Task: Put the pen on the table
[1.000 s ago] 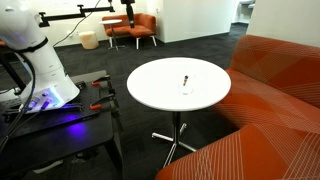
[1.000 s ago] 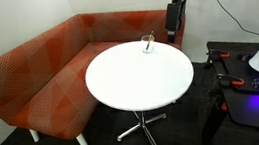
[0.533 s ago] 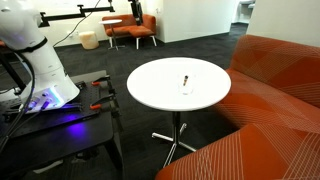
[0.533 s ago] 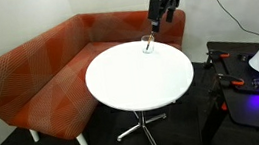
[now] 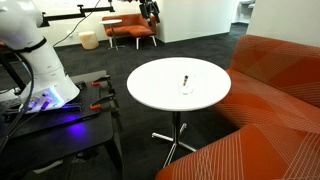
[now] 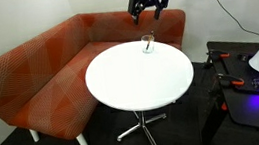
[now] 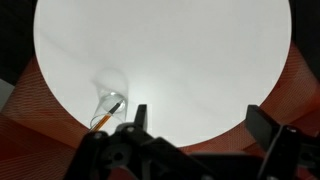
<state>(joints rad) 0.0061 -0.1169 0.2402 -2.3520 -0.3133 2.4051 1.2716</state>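
Note:
The round white table (image 5: 160, 92) (image 6: 131, 82) stands on a metal pedestal and fills the top of the wrist view (image 7: 190, 50). A small clear glass cup (image 5: 186, 85) (image 6: 147, 47) (image 7: 111, 104) stands near its edge. The pen (image 5: 185, 77) (image 7: 102, 119), a thin orange stick, stands inside the cup. My gripper (image 5: 150, 10) (image 6: 142, 4) (image 7: 200, 122) hangs well above the cup, open and empty. In the wrist view the cup lies left of the left finger.
An orange bench sofa (image 6: 38, 69) (image 5: 270, 90) wraps around the table's far side. A black workbench with red clamps (image 5: 60, 115) (image 6: 254, 96) carries the white robot base (image 5: 35, 60). Orange chairs (image 5: 130, 28) stand at the back.
My gripper has swung sideways over the table's edge, ending above the cup. The cup, the pen and the table have not moved.

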